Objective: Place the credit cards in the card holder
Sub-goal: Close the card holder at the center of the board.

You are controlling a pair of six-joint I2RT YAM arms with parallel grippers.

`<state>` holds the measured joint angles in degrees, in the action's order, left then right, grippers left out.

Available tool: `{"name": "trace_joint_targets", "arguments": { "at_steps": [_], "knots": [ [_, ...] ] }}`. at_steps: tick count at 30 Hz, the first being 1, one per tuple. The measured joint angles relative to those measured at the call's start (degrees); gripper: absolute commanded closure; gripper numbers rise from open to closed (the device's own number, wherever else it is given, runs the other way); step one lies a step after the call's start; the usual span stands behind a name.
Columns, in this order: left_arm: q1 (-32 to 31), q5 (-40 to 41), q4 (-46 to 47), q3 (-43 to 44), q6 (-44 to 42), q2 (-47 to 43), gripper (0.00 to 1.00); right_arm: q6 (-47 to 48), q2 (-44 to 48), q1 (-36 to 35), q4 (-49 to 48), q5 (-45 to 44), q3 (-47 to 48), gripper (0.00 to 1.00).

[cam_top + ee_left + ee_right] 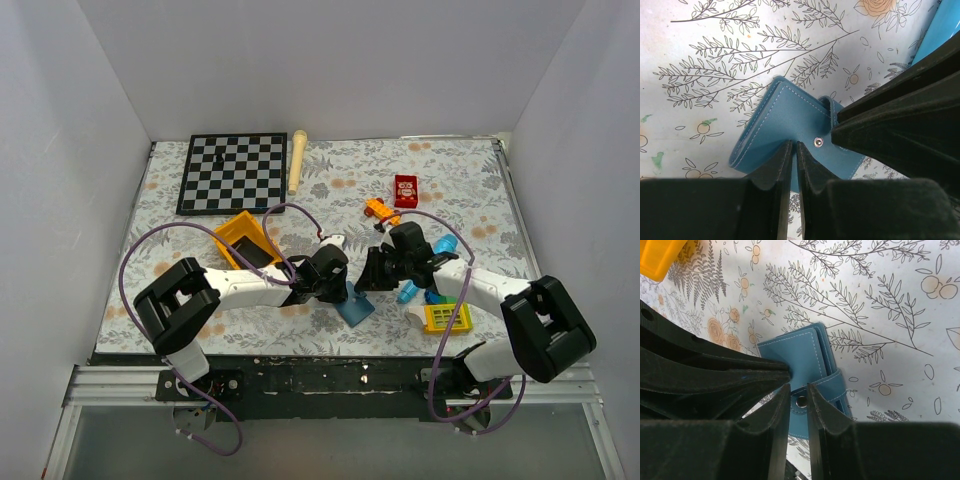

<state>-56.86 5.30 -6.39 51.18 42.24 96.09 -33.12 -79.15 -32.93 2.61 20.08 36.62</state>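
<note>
- The left claw [792,146] is pinched down to a thin slit. The edge of the card holder [785,117] runs into that slit, so the claw looks clamped on the cover.
- The right claw [798,388] is narrow too, though a little wider than the left. The snap tab [832,385] passes between its fingers, with the metal stud just under the tips. I cannot tell whether it grips the tab or only straddles it.
- The two claws meet almost tip to tip over the card holder, the left one reaching in from the left and the right one from the right.
- The card holder sits about mid-bench [450,180], close to the near edge. It is folded shut, with the tab curled up off the cover and unfastened.
- The step in hand, as I judge it, is getting the card holder open, since neither claw holds a card.
- The next move calls for one claw to pin the cover while the other swings the flap back. A slack hold would let the card holder slide.
- The credit cards do not show plainly. A dark flat shape [258,257] lies in the yellow tray [237,228], to the left of the claws and a little farther back. It may be the cards, but it is too small to tell.
</note>
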Motion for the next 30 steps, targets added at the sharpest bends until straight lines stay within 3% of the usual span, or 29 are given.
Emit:
{"name": "trace_joint_targets", "arguments": {
  "at_steps": [24,30],
  "knots": [
    [0.0,0.0,0.0,0.0,0.2,0.0,0.92,-1.8,-2.6,-3.1,-3.1,0.7,-0.9,0.82],
    [0.0,0.0,0.0,-0.1,0.4,0.0,0.92,-1.2,3.1,-3.1,-2.4,-1.0,-0.9,0.81]
  ]
}}
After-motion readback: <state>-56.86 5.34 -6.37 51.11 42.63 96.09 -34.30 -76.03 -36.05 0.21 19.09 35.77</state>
